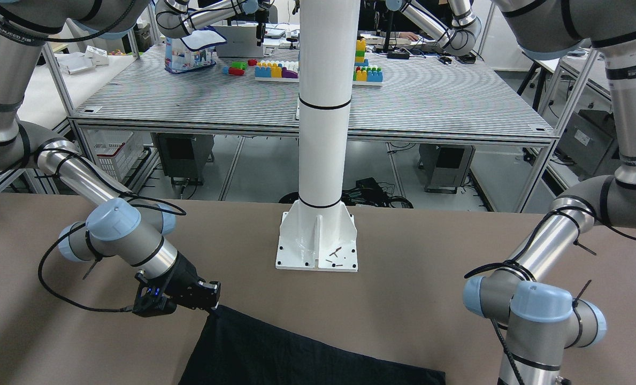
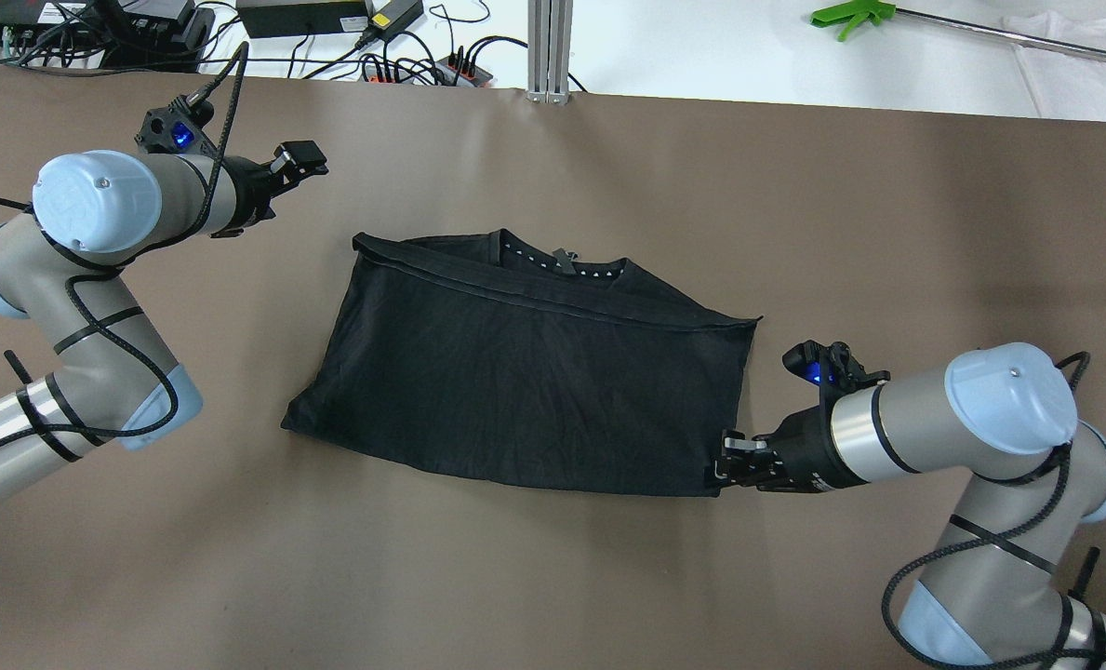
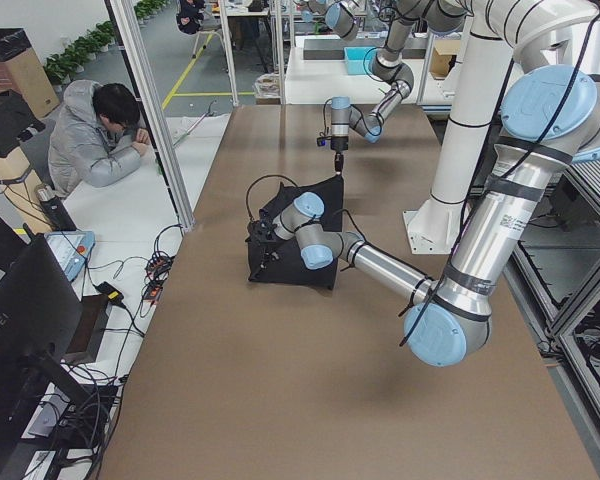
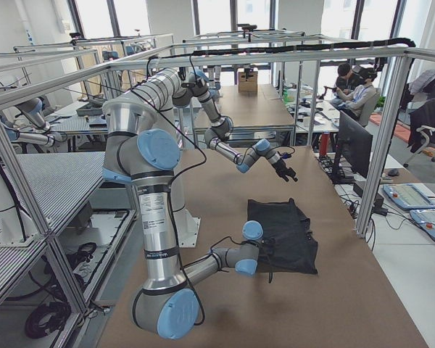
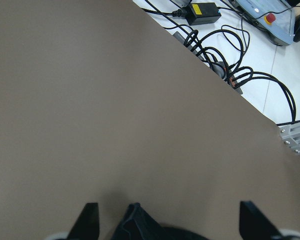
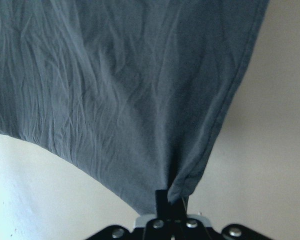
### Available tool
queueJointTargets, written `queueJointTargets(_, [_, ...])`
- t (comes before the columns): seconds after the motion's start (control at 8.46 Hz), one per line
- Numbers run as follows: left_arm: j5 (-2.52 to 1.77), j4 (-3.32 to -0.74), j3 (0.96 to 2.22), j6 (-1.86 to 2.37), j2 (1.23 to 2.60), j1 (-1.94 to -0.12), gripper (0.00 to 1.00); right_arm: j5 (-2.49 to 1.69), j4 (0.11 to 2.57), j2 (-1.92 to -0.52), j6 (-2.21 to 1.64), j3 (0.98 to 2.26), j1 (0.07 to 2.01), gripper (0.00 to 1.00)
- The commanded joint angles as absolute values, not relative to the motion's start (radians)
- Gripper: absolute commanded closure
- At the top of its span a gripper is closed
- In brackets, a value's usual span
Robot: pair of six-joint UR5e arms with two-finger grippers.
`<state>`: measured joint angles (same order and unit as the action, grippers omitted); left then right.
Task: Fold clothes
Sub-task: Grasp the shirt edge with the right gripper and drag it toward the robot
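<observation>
The clothes (image 2: 525, 391) are one black fabric piece lying mid-table, its near right corner lifted off the table, folded over, with a hemmed edge across its far part and a neckline showing beyond it. My right gripper (image 2: 727, 462) is shut on its near right corner; the right wrist view shows the fingers (image 6: 162, 200) pinching the corner of the fabric (image 6: 140, 100). It also shows in the front view (image 1: 214, 302) at the cloth (image 1: 275, 353). My left gripper (image 2: 315, 160) is open and empty, above the table beyond the cloth's far left corner, apart from it; its fingertips (image 5: 90, 217) stand wide apart.
A white post (image 1: 323, 107) on a base plate (image 1: 318, 240) stands at the robot's side of the brown table (image 2: 553, 577). Cables and power strips (image 2: 404, 65) and an aluminium post (image 2: 550, 46) lie beyond the far edge. A person (image 3: 100, 140) sits at a desk there.
</observation>
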<state>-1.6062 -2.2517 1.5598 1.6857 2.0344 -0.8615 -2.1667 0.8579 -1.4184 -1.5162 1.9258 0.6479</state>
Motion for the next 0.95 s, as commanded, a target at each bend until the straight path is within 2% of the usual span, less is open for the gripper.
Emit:
queueJointTargets(0.0, [-1.606, -2.252, 1.557, 1.684, 2.034, -0.861, 0.0, -2.183, 0.874, -1.499, -1.517, 2.046, 0.539, 1.0])
queueJointTargets(0.83, [-1.606, -2.253, 1.557, 1.68, 2.045, -0.857, 0.0, -2.203, 0.873, -1.483, -1.614, 2.082, 0.396, 1.0])
